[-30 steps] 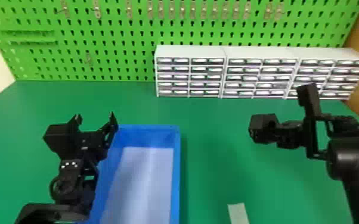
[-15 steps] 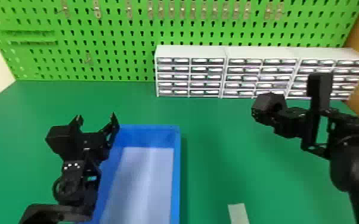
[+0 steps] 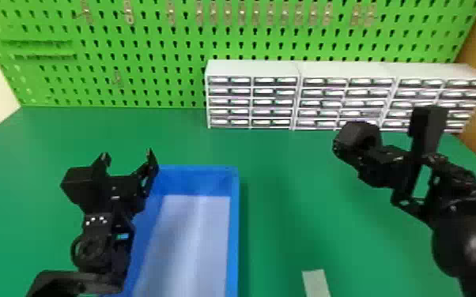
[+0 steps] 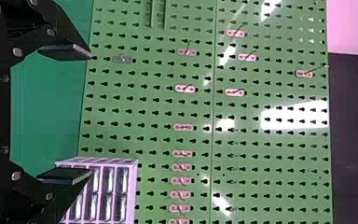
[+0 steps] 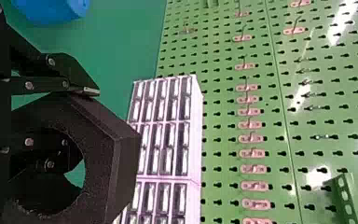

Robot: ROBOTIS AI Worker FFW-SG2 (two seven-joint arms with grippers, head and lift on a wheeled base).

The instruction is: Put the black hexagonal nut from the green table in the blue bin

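Observation:
On the right in the head view, my right gripper (image 3: 379,160) is raised over the table with the black hexagonal nut (image 3: 359,136) at its tip. The right wrist view shows this gripper (image 5: 86,114) shut on the nut (image 5: 101,154), whose body hides part of the fingers; its round hole faces the camera. The blue bin (image 3: 233,221) sits on the green table (image 3: 288,173), left of the held nut. Over the bin's left side, my left gripper (image 3: 127,157) is open with nothing between its fingers; the left wrist view also shows that gripper (image 4: 88,113) spread.
Grey drawer cabinets (image 3: 253,69) line the back of the table, behind the right gripper. A green pegboard (image 3: 146,59) with metal hooks rises behind them. A pale flat strip (image 3: 316,282) lies at the front, right of the bin.
The right gripper has risen with the nut and tilted, its arm shifting down in the head view. The left gripper has moved only slightly.

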